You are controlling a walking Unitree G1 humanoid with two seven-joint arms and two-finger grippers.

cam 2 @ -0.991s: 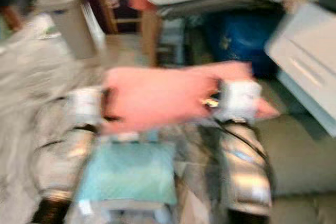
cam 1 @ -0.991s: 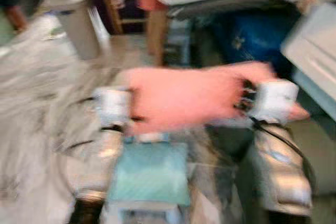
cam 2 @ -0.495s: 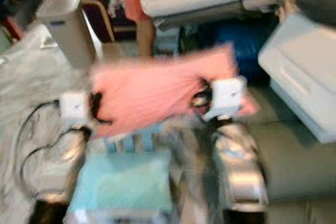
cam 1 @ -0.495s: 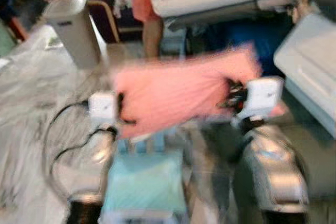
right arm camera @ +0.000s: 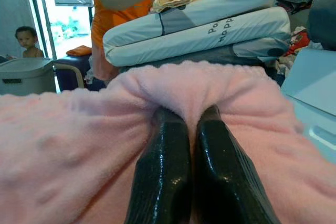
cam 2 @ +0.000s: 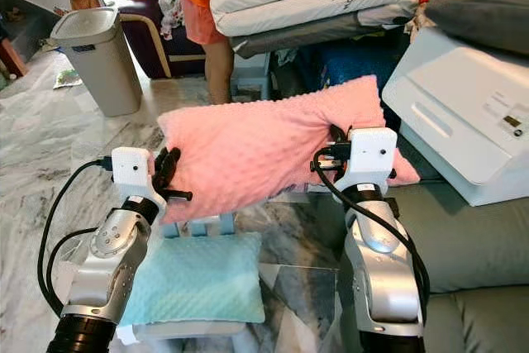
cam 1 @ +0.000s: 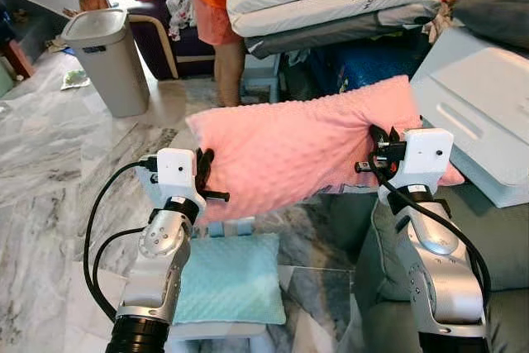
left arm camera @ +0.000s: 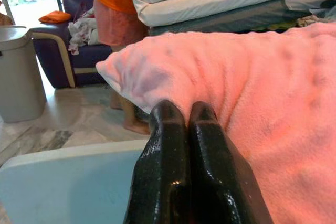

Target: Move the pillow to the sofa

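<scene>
Left gripper (cam 1: pixel 202 179) & right gripper (cam 1: pixel 378 150), both pinched closed on pink pillow (cam 1: pixel 302 146), center frame; 2 arms raised forward.

Both silver arms raised forward, elbows bent. Left gripper (cam 1: pixel 204 178) pinched closed on pillow (cam 1: pixel 306 142) left edge; right gripper (cam 1: pixel 378 153) clamped on its right end, wrists level.

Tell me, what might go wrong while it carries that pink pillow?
Each hand, left hand and right hand, pinches only a fold of the pink pillow at its end, so the fabric could slip free. A person stands just beyond, close enough to bump if the robot walks forward. The pillow also blocks its view ahead.
</scene>
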